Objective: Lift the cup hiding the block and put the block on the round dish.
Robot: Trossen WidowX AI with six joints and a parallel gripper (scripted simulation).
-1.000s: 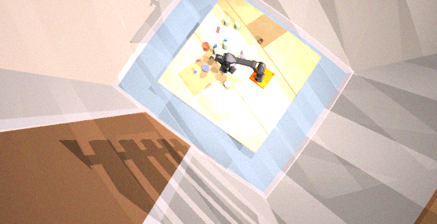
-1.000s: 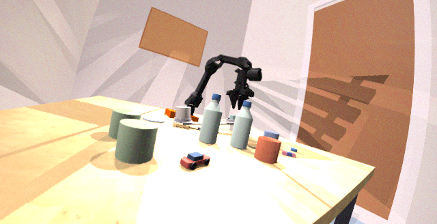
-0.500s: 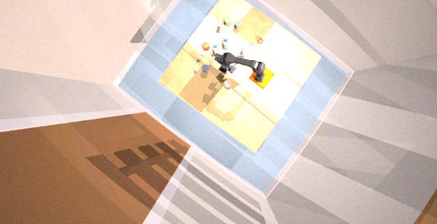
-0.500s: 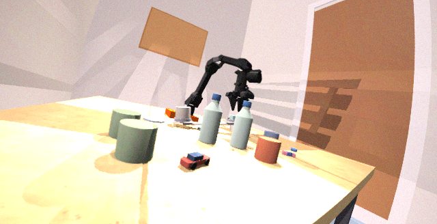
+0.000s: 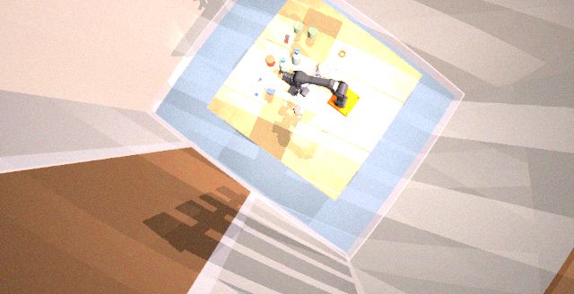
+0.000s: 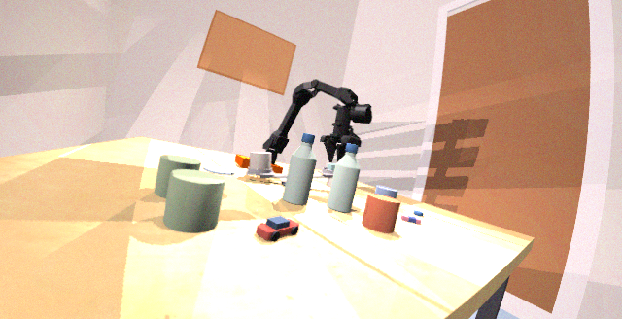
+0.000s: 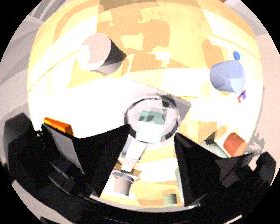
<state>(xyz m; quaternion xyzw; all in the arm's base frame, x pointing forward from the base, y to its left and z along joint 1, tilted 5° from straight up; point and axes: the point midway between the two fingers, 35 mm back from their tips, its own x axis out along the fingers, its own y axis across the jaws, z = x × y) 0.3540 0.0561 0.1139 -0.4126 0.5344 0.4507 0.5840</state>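
A pale teal block (image 7: 151, 129) (image 6: 330, 167) sits uncovered on one end of the balance (image 7: 134, 152). My gripper (image 7: 153, 134) (image 6: 336, 157) (image 5: 300, 91) is open and points down just above that end, with the block showing between its fingertips in the wrist view and nothing held. One light grey cup (image 7: 95, 53) (image 5: 298, 110) stands on the table beside the balance. The other light grey cup (image 7: 122, 185) (image 6: 259, 162) stands on the balance's far end. The pale round dish (image 6: 217, 169) lies beyond that cup and bears no cup; it is washed out in the top view.
Two blue-capped bottles (image 6: 299, 178) (image 6: 344, 188) stand close beside the balance. A red cup (image 6: 381, 214) (image 7: 235, 144), a blue cup (image 7: 227, 77) (image 5: 270, 91), two green cups (image 6: 194, 202) (image 6: 177, 163), a toy car (image 6: 277, 229) and an orange ring (image 5: 342, 54) are farther out.
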